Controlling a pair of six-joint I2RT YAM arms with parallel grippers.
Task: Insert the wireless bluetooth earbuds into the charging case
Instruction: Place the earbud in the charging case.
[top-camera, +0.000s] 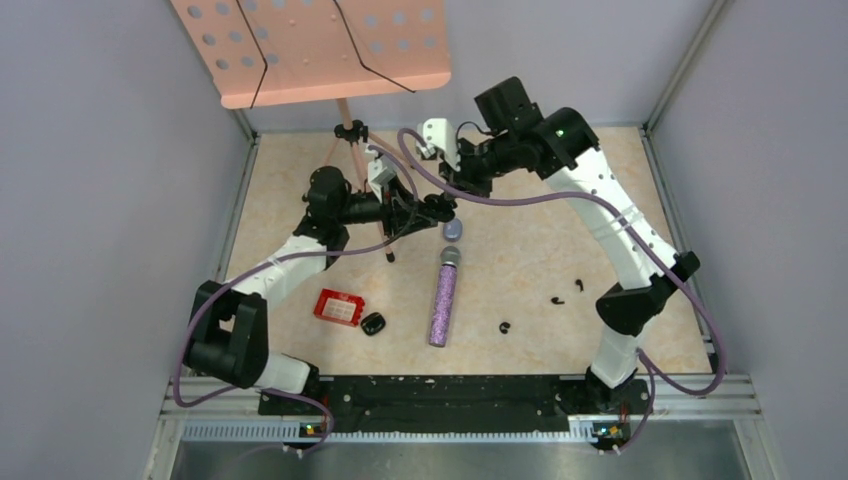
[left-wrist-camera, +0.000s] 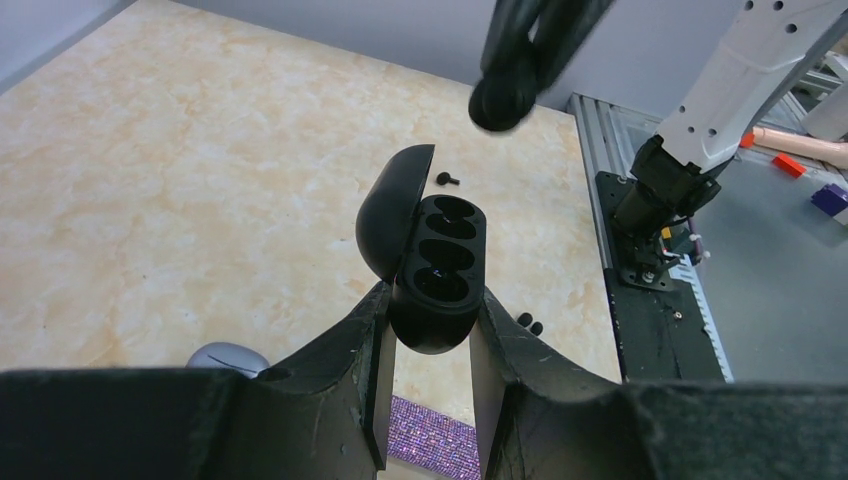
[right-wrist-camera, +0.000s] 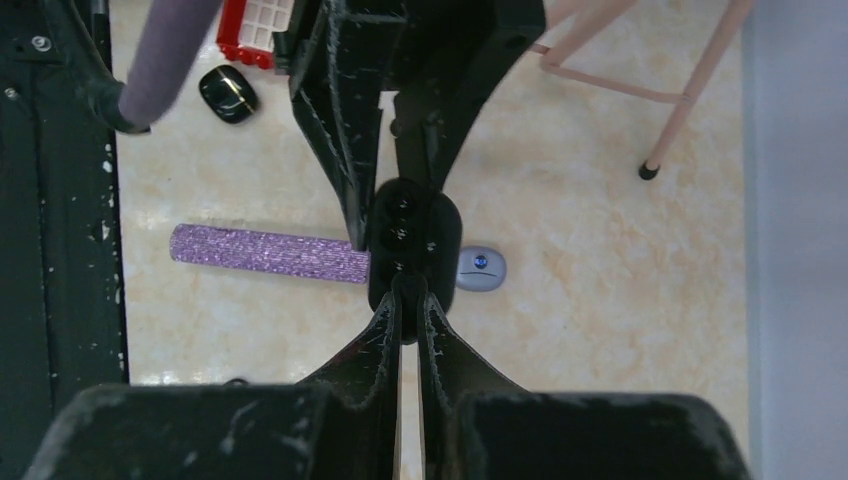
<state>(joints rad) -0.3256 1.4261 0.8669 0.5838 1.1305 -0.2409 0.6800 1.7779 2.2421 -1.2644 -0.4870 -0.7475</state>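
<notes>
My left gripper (left-wrist-camera: 432, 300) is shut on an open black charging case (left-wrist-camera: 440, 262), lid (left-wrist-camera: 395, 205) swung to the left, its sockets showing dark. It is held above the table, and the top view shows that gripper (top-camera: 432, 208) there too. My right gripper (right-wrist-camera: 409, 300) hovers right over the case (right-wrist-camera: 410, 225), nearly shut on a small black earbud (right-wrist-camera: 408, 312). Three black earbuds lie on the table (top-camera: 505, 327) (top-camera: 557, 298) (top-camera: 580, 284). The pale purple earbuds are out of view.
A closed pale grey-purple case (top-camera: 453, 229) lies under the grippers. A purple glitter microphone (top-camera: 443, 295) lies mid-table. A red box (top-camera: 338, 307) and a closed black case (top-camera: 373, 324) sit front left. A pink music stand (top-camera: 345, 120) stands at the back.
</notes>
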